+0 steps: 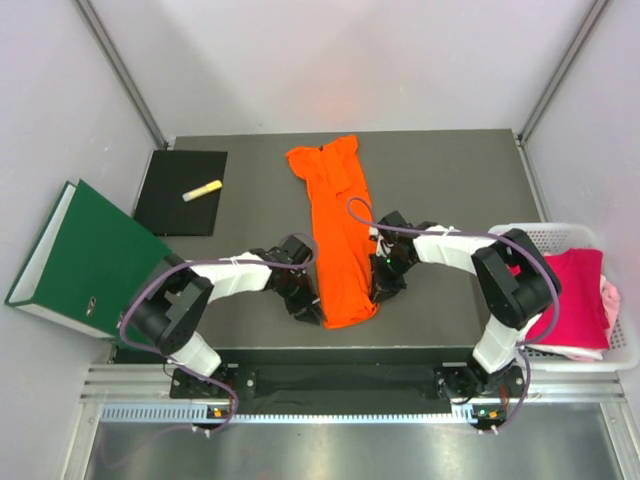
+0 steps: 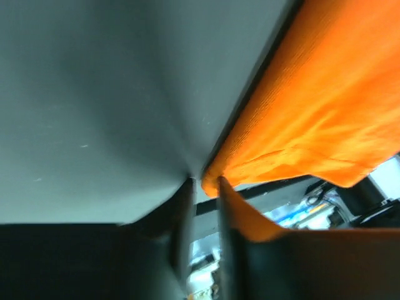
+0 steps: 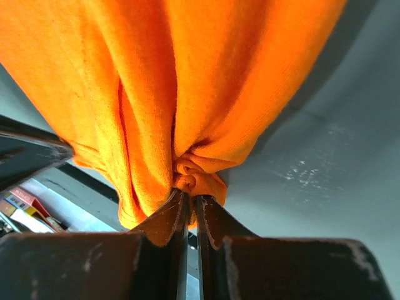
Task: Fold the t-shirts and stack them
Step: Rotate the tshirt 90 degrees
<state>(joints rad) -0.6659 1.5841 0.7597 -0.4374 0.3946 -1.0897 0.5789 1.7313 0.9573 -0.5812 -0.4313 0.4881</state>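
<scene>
The orange t-shirt (image 1: 338, 230) is lying as a long narrow strip down the middle of the counter (image 1: 450, 190), reaching from near the far edge to the near edge. The right fingers (image 1: 379, 288) are pinching a bunched fold on its right side, clamped tight on the cloth. The left fingers (image 1: 310, 310) are standing slightly parted at the strip's near left corner, tips against the hem, with the orange corner showing between them. The magenta t-shirt (image 1: 578, 290) and pale pink t-shirt (image 1: 609, 300) are sitting in a white basket (image 1: 545, 230) beyond the counter's right edge. A green binder (image 1: 90, 255) is lying beyond the left edge.
</scene>
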